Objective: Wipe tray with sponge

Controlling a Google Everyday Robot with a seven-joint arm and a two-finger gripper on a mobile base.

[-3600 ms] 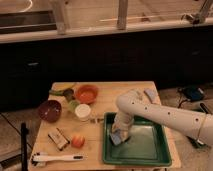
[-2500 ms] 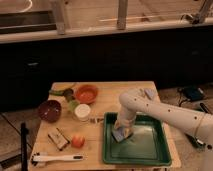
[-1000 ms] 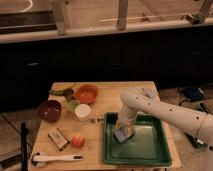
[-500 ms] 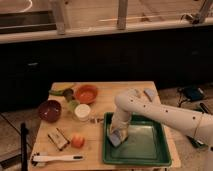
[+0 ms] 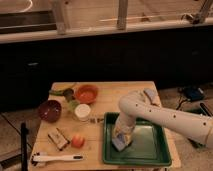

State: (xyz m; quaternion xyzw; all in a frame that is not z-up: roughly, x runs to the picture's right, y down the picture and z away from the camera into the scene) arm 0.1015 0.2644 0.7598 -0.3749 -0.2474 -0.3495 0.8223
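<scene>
Camera view has the gripper [image 5: 122,135] low over the sponge [image 5: 120,144] on the tray [image 5: 152,145] floor near its left edge; whether its jaws clamp it we cannot tell, and we judge wiping underway, unfinished.

The arm [image 5: 165,117] is a thick, smooth tube in off-white, shaped like a bent pipe, with a bulging round joint at its bend. The warm light gives its shell a creamy, slightly yellow cast. A few small dark dots (screws or holes, too small to tell) run along the long section toward the right edge. The lower section narrows a little toward the gripper [image 5: 122,136], which is the same pale colour with a yellowish tinge and sits at the arm's end, low over the left part of the tray [image 5: 152,147]
</scene>
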